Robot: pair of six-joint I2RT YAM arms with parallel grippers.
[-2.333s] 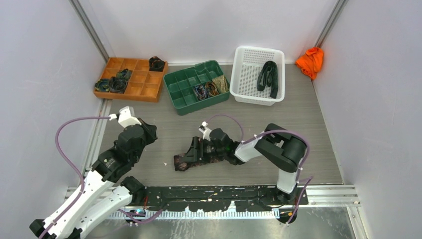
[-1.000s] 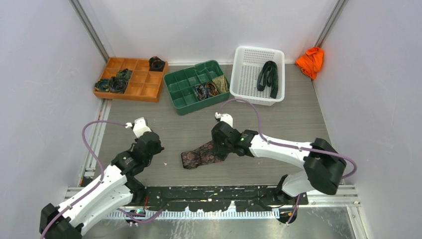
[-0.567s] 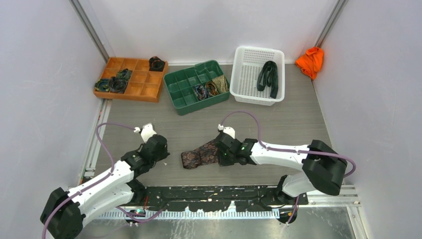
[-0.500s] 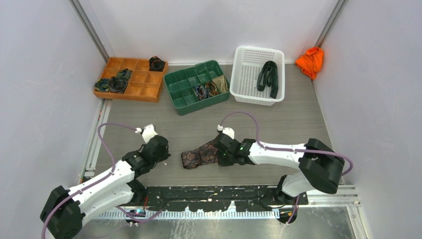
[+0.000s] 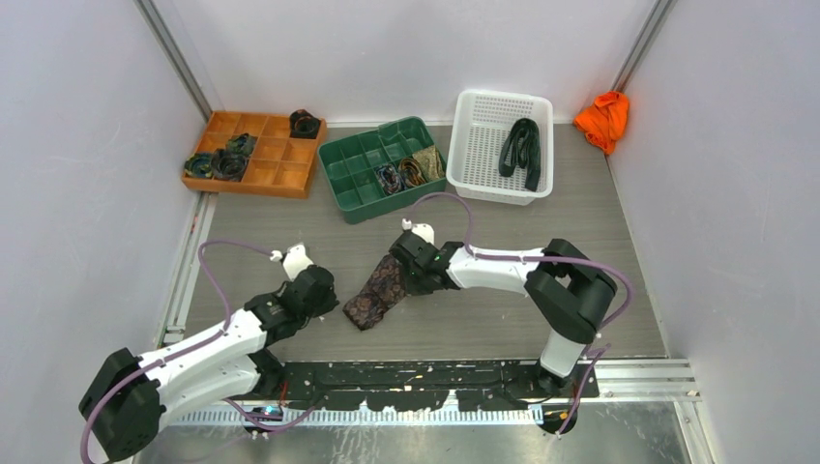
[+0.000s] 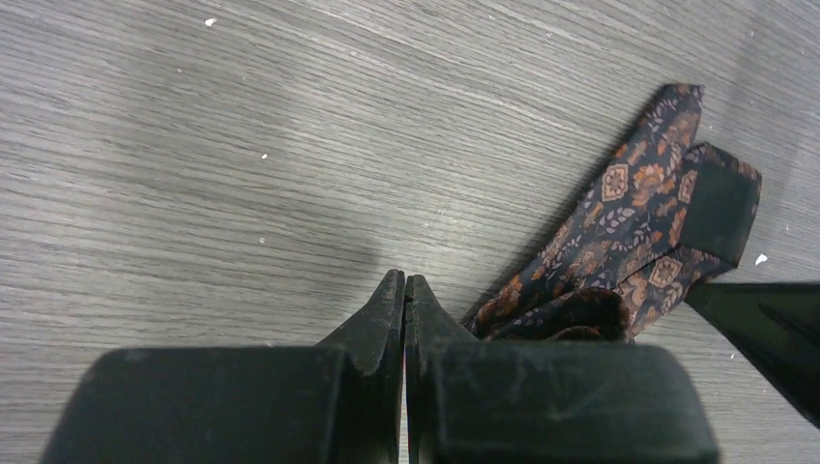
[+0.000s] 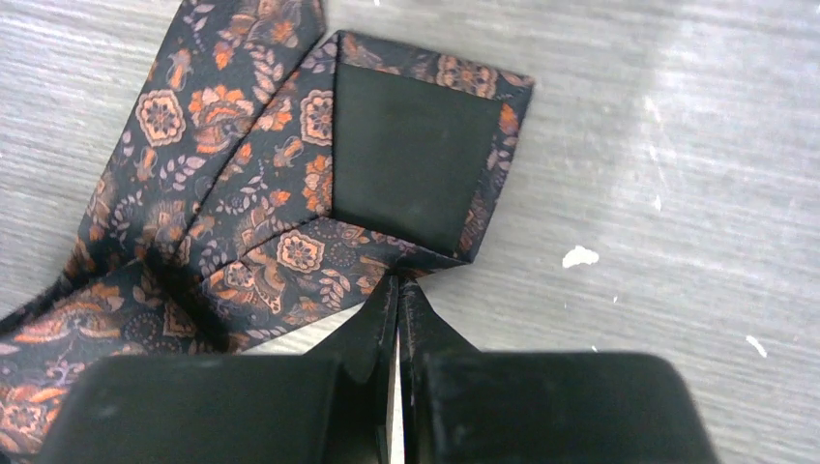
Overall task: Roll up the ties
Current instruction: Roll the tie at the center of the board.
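Note:
One tie [image 5: 375, 292], dark with orange floral print, lies diagonally on the grey table between the arms. Its wide pointed end [image 7: 406, 164] is turned over and shows black lining. My right gripper [image 5: 402, 267] is at that far end, its tips [image 7: 397, 282] shut on the folded edge of the fabric. The left gripper [image 5: 329, 296] rests low just left of the tie's bunched near end [image 6: 571, 314]. It is shut [image 6: 404, 280] with nothing between the fingers, and the fabric lies just to its right.
An orange tray [image 5: 280, 164] at the far left holds coiled ties [image 5: 218, 164]. A green tray [image 5: 353, 164] with more coils stands beside it. A white basket [image 5: 479, 145] holds a black tie [image 5: 522, 145]. An orange cloth lump [image 5: 602, 118] lies in the far right corner.
The right gripper closed on the tie's wide end and swung it away and to the left, so the tie now lies diagonally. The left gripper moved right, closer to the tie.

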